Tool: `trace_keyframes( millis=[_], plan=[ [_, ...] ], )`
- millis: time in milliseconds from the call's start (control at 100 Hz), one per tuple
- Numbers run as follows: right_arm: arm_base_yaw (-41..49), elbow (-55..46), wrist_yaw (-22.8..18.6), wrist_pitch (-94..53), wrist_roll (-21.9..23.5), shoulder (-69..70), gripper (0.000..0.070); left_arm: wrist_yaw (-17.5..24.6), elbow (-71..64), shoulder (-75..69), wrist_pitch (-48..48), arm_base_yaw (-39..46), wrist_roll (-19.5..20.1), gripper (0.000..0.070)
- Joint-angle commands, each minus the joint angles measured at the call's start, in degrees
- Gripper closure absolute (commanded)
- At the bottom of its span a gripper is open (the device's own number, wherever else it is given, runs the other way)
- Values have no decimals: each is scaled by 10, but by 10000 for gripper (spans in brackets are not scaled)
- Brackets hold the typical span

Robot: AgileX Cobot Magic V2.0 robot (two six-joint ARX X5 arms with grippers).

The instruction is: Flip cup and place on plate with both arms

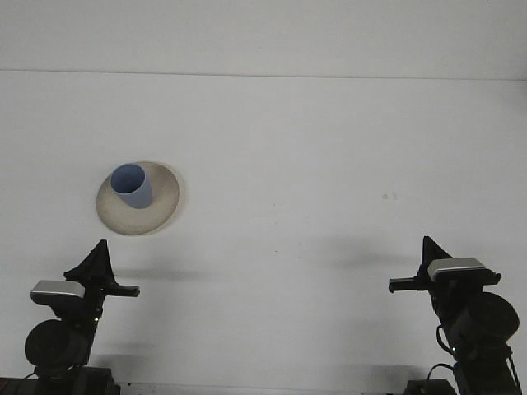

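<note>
Cup (132,184), blue, stands mouth-up on the plate (162,204), so the placing looks done and what remains, by my judgement, is parking both arms cleanly. Left gripper (123,290) and right gripper (401,285) sit low near the front edge of the table (313,164), both holding nothing; whether their fingers are parted I cannot tell. Any retreat should go straight back, away from the plate, which lies ahead of the left arm. Open white tabletop spreads between and beyond the arms.
</note>
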Motion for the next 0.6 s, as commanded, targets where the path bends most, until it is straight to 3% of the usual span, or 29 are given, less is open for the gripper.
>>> trace_keyframes(
  millis=[0, 320, 590],
  plan=[
    [0, 5, -1, 9, 6, 2, 700, -1, -24, -24, 19, -1, 12, 689],
    [0, 5, -1, 11, 6, 2, 700, -1, -127, -48, 103, -1, 10, 689],
    [0, 5, -1, 11, 6, 2, 700, 0, -127, -48, 115, -1, 11, 689]
  ],
)
